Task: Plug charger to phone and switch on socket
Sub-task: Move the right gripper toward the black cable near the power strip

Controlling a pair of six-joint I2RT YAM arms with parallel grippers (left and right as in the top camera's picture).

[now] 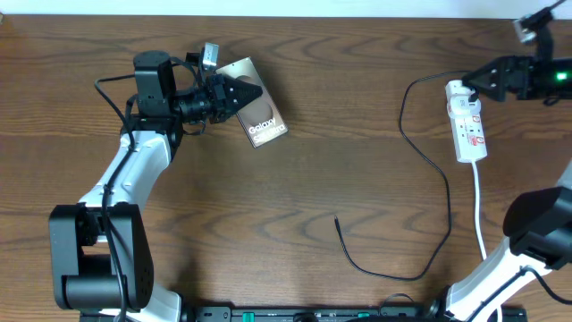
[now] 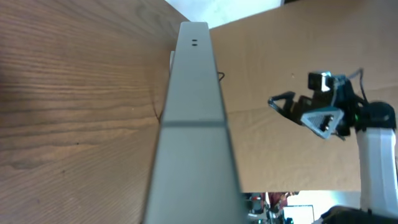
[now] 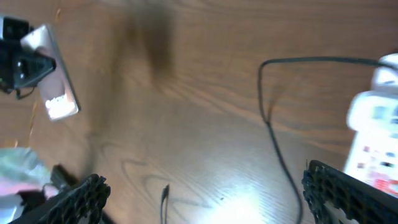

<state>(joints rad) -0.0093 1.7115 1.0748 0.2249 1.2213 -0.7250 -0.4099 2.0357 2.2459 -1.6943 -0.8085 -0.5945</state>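
Your left gripper [image 1: 236, 93], apparently clenched on the glossy bronze-brown phone slab [image 1: 261, 121], should hold it level for the thin black charger cable [image 1: 449, 206] well beyond its fingertips.

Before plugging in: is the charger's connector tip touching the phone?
Apart. The overhead view shows the connector tip lying far from the phone, a wide gap between.

This looks like a robot lab. A left arm [image 1: 134, 174] and a right arm [image 1: 527, 246] stand at the edge of a wood table [image 1: 295, 179]. A plain brown board [image 2: 292, 56] stands behind it. With them are a phone [image 1: 259, 112], a charger [image 1: 447, 210] and a socket [image 1: 469, 125].
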